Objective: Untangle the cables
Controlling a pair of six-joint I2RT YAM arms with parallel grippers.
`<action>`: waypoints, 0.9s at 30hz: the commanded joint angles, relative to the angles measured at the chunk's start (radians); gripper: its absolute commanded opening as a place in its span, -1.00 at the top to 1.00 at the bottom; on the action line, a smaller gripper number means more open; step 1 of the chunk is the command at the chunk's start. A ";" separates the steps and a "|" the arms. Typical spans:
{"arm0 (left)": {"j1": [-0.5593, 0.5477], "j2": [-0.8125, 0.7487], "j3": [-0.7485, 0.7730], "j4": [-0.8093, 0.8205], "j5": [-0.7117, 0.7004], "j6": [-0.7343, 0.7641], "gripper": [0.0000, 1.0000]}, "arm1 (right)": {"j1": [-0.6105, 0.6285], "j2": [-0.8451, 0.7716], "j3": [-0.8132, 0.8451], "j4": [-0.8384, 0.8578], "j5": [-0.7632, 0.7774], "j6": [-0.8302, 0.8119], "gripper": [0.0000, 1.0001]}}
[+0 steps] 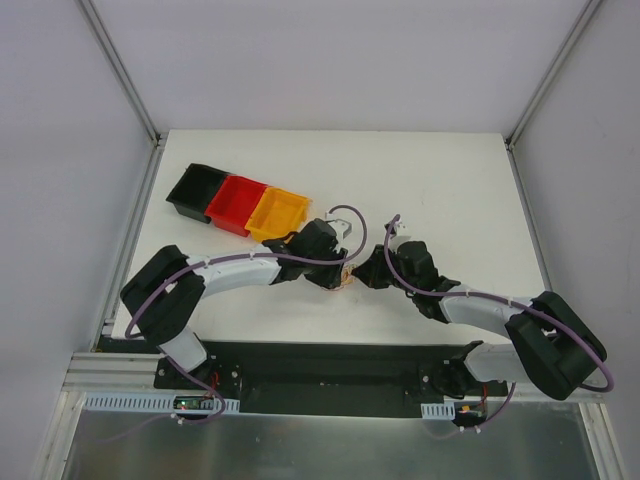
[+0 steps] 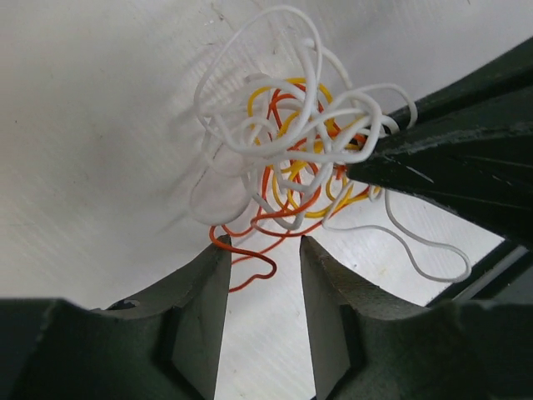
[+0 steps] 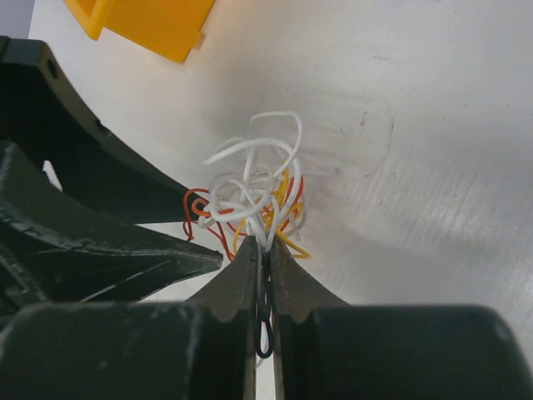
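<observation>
The cables (image 1: 346, 279) are a small tangle of thin white, orange and yellow wires on the white table between the two grippers. In the left wrist view the cables (image 2: 293, 133) lie just ahead of my left gripper (image 2: 265, 243), which is open, with an orange loop reaching between its fingertips. My right gripper (image 3: 263, 250) is shut on white strands and a dark loop at the near edge of the cables (image 3: 252, 196). Its fingers (image 2: 433, 162) enter the left wrist view from the right. In the top view my left gripper (image 1: 335, 272) and right gripper (image 1: 362, 272) face each other.
A black bin (image 1: 195, 190), a red bin (image 1: 235, 204) and a yellow bin (image 1: 278, 214) stand in a row at the back left, close behind the left wrist. The yellow bin (image 3: 150, 21) shows at the top of the right wrist view. The left fingers (image 3: 100, 242) crowd the right gripper's left side.
</observation>
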 commanded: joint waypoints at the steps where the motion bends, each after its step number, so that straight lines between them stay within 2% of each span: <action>1: 0.004 0.055 0.058 0.018 -0.026 0.043 0.28 | 0.004 -0.011 0.003 0.060 -0.016 -0.013 0.93; 3: 0.003 0.066 0.064 0.018 -0.035 0.048 0.48 | 0.004 -0.011 0.003 0.060 -0.016 -0.013 0.92; 5: 0.006 0.059 0.055 0.016 -0.043 0.043 0.76 | 0.002 -0.014 0.000 0.060 -0.005 -0.013 0.91; 7: 0.004 0.033 0.029 0.015 -0.041 0.035 0.98 | 0.002 -0.018 -0.003 0.054 0.018 -0.009 0.82; 13: 0.006 -0.140 -0.060 -0.007 0.065 -0.010 1.00 | 0.010 -0.037 0.032 -0.104 0.163 0.031 0.62; 16: 0.004 -0.243 -0.114 -0.002 0.129 -0.055 1.00 | 0.027 -0.067 0.037 -0.156 0.261 0.025 0.39; 18: 0.004 -0.299 -0.136 0.001 0.173 -0.076 1.00 | 0.051 -0.098 0.018 -0.131 0.277 -0.001 0.17; 22: 0.006 -0.388 -0.149 0.000 0.217 -0.115 1.00 | 0.146 -0.191 -0.064 0.032 0.268 -0.114 -0.36; 27: 0.006 -0.455 -0.139 0.000 0.224 -0.126 1.00 | 0.229 -0.283 -0.109 0.104 0.269 -0.216 -0.63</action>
